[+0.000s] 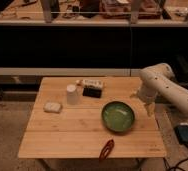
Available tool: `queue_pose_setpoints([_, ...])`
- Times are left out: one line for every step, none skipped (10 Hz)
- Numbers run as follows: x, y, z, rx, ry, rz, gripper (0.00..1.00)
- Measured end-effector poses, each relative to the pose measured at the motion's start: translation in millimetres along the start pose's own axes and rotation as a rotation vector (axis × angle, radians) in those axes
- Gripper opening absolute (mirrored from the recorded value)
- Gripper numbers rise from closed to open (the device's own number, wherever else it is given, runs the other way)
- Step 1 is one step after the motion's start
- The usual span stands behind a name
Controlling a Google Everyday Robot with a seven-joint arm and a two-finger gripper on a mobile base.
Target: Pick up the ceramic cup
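Note:
The ceramic cup (72,94) is a small white handleless cup standing upright on the left-middle of the wooden table (62,135). My gripper (149,109) hangs from the white arm (159,82) at the table's right edge, just right of the green bowl (118,116). It is far to the right of the cup, with the bowl between them, and holds nothing that I can see.
A flat pale block (52,106) lies left of the cup. A small black box (91,92) and a light packet (92,83) sit right of the cup. A red tool (106,148) lies at the front edge. A dark shelf unit stands behind the table.

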Motion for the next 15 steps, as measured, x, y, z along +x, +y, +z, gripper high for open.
queue_pose_setpoints([0, 0, 0, 0.000, 0.000, 0.000, 0.80])
queue_pose_setpoints([0, 0, 0, 0.000, 0.000, 0.000, 0.80])
queue_pose_setpoints([0, 0, 1, -0.001, -0.002, 0.000, 0.80])
queue_pose_setpoints([0, 0, 1, -0.001, -0.001, 0.000, 0.80])
queue_pose_setpoints([0, 0, 1, -0.002, -0.001, 0.000, 0.80])
queue_pose_setpoints([0, 0, 1, -0.001, -0.001, -0.001, 0.80])
queue_pose_setpoints([0, -4, -1, -0.002, 0.000, -0.008, 0.80])
queue_pose_setpoints([-7, -27, -6, 0.020, -0.004, -0.041, 0.80])
queue_pose_setpoints([-20, -64, -15, 0.055, -0.011, -0.096, 0.80])
queue_pose_setpoints([-30, -88, -23, 0.082, -0.014, -0.134, 0.80])
queue_pose_setpoints([-42, -116, -31, 0.118, -0.014, -0.182, 0.80])
queue_pose_setpoints([-58, -146, -42, 0.156, -0.011, -0.239, 0.80])
queue_pose_setpoints([-77, -177, -50, 0.187, -0.008, -0.296, 0.80])
queue_pose_setpoints([-91, -198, -56, 0.208, -0.005, -0.334, 0.80])
queue_pose_setpoints([-104, -219, -64, 0.228, -0.005, -0.369, 0.80])
